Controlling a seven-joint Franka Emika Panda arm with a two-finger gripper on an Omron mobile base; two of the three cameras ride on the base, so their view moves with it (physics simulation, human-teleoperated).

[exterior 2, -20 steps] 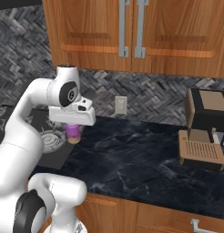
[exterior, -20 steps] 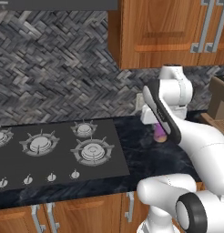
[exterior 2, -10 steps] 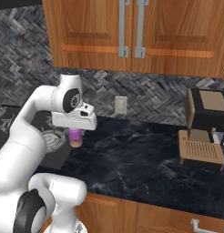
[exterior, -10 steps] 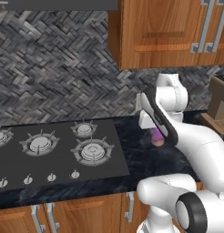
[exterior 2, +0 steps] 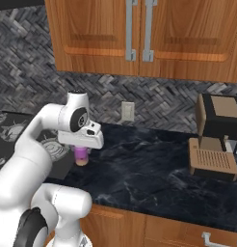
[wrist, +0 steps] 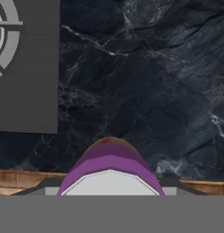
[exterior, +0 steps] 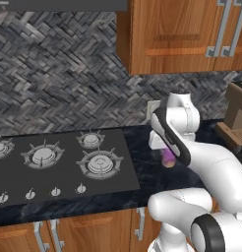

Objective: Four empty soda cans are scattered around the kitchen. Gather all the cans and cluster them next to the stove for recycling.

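Observation:
A soda can [exterior 2: 81, 155] with a purple body and silvery top hangs upright in my gripper [exterior 2: 81, 150], which is shut on it from above. It is low over the black marbled counter, just right of the stove [exterior: 54, 162]. From the left base view the soda can [exterior: 168, 157] peeks out under the hand, near the cooktop's right edge. Looking down along the gripper [wrist: 110, 184], the soda can [wrist: 110, 159] sits between the fingers, with the stove [wrist: 27, 82] edge at the upper left. Whether the can touches the counter I cannot tell.
A brown coffee machine [exterior 2: 214, 137] stands on the counter to the right, well away from the hand. A wall outlet [exterior 2: 127, 112] sits on the herringbone backsplash behind. Wood cabinets hang overhead. The counter's front edge [wrist: 22, 179] lies close below the can.
The hand has come down toward the counter with the can in it, staying beside the stove's right edge. The grip has not changed.

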